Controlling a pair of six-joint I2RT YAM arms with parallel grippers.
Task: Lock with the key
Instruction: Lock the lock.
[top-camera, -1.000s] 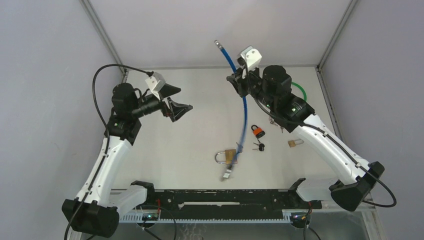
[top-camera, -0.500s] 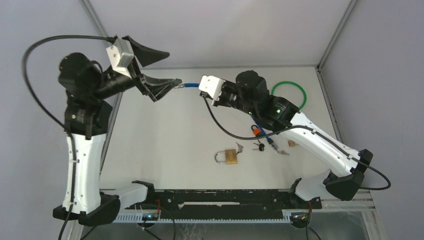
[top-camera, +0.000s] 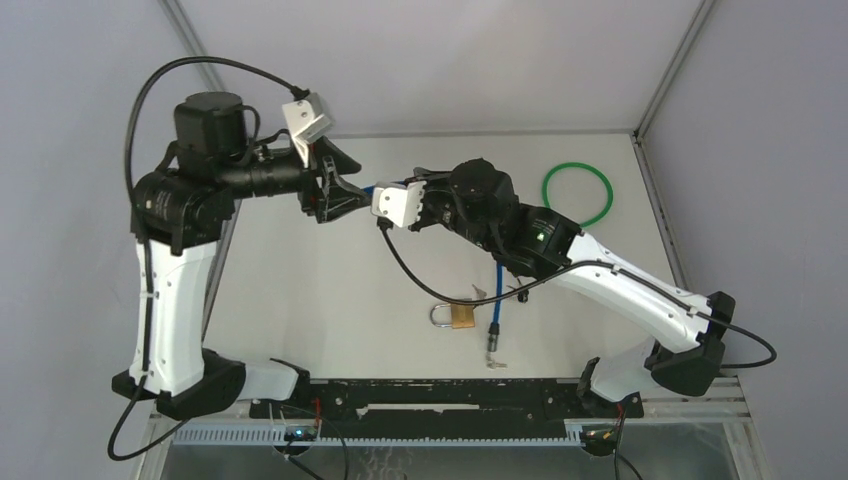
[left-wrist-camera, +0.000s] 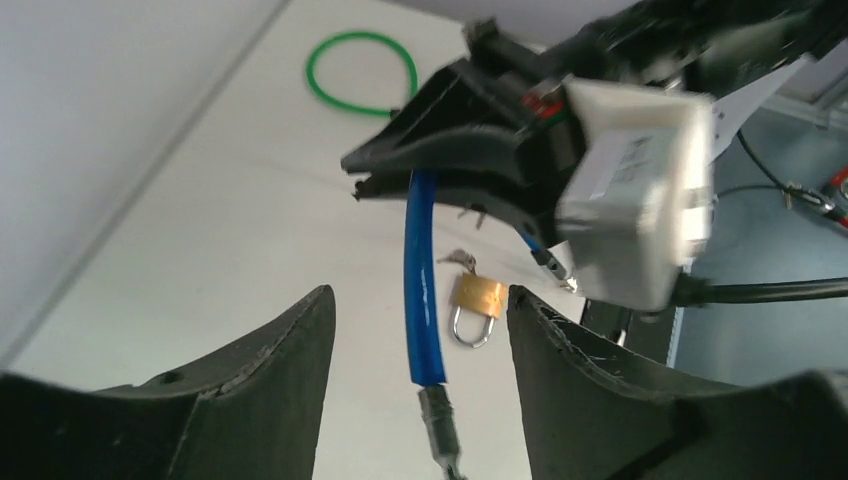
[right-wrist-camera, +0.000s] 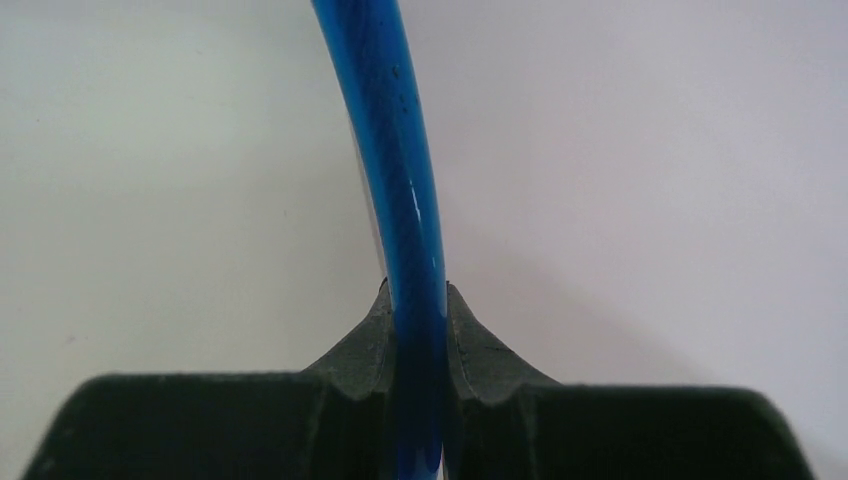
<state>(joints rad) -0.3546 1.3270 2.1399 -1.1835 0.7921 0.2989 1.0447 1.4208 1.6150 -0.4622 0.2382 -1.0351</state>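
Observation:
A blue cable (right-wrist-camera: 385, 100) is pinched between the jaws of my right gripper (right-wrist-camera: 416, 292), which is shut on it above the table. Its short free end with a metal tip (left-wrist-camera: 440, 435) hangs between the fingers of my left gripper (left-wrist-camera: 418, 300), which is open and not touching it. In the top view both grippers meet at mid-left, left gripper (top-camera: 343, 195) facing right gripper (top-camera: 368, 190). The rest of the cable (top-camera: 495, 300) trails down to the near edge. A brass padlock (top-camera: 460, 316) lies flat on the table with a small key (top-camera: 478, 292) beside it.
A green cable ring (top-camera: 577, 195) lies at the back right of the table. The right arm (top-camera: 600, 280) stretches over the table's right half and hides what lies under it. A black rail (top-camera: 430, 395) runs along the near edge.
My left gripper has risen and closed in on the right gripper, its jaws narrowing around the cable's end. The cable's long part has swung toward the near edge beside the brass padlock.

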